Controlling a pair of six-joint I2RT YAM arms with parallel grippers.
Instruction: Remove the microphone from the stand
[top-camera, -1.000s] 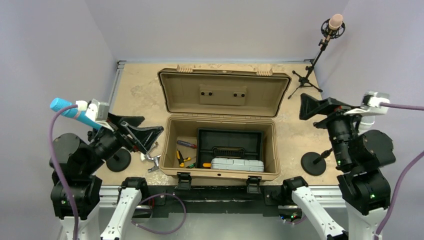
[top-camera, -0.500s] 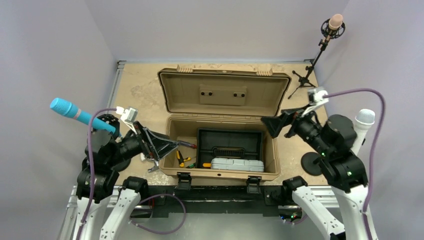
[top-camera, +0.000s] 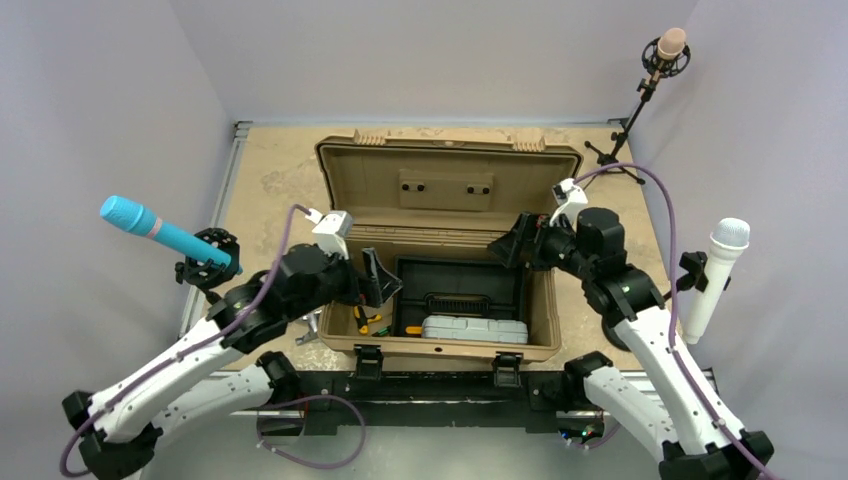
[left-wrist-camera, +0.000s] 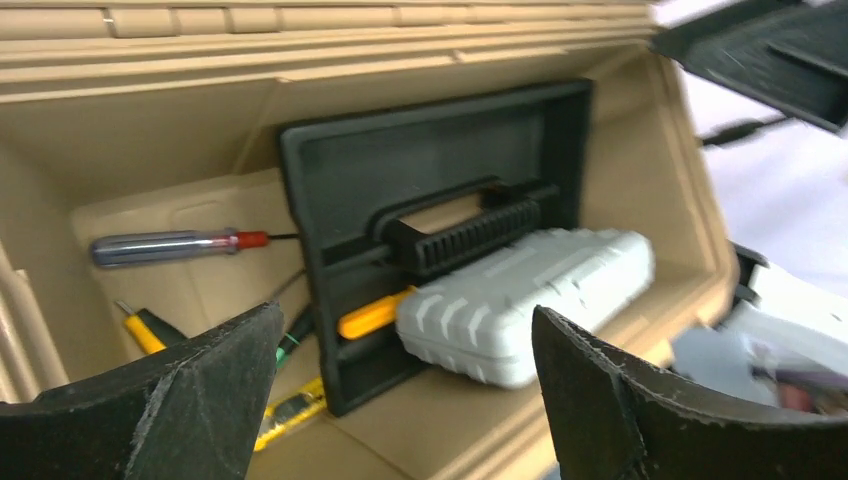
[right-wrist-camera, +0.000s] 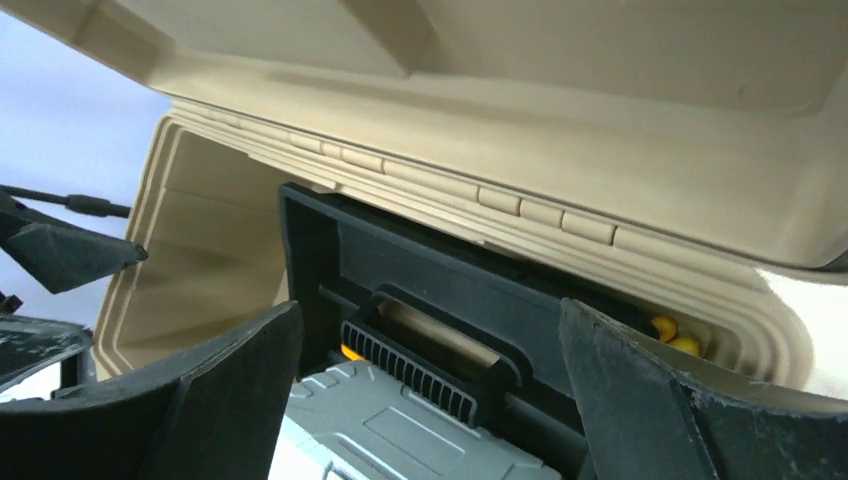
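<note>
Sitting in the middle of the table (top-camera: 270, 170) is a big tan box (top-camera: 440, 350). Its lid (top-camera: 450, 185) leans back, so everything inside shows. Both arms bend in over the open box. The left gripper (top-camera: 378, 280) hangs over the left side and the right gripper (top-camera: 508, 245) hangs by the back right corner. Each has its two fingers spread wide with nothing between them, so neither holds anything. I think they are only passing over, because the job is not in the box.

A black tray (top-camera: 460, 272) fills the right part of the box, and a grey case (top-camera: 475, 328) lies in it by the front wall.

The things that matter stand outside the box. The blue microphone (top-camera: 150, 228) is clipped at a slant at the left edge of the table, near the left arm. The white microphone (top-camera: 715, 270) is clipped almost upright at the right edge, near the right arm. The pink microphone (top-camera: 670, 45) sits high on a thin three-legged stand (top-camera: 620, 140) in the far right corner. The clips hold them up off the table, so fingers can close around a handle. None is out of its stand yet, and I cannot tell which one is meant.

A screwdriver (left-wrist-camera: 170, 245) and small yellow tools (top-camera: 362, 318) lie on the box floor, left of the tray.
</note>
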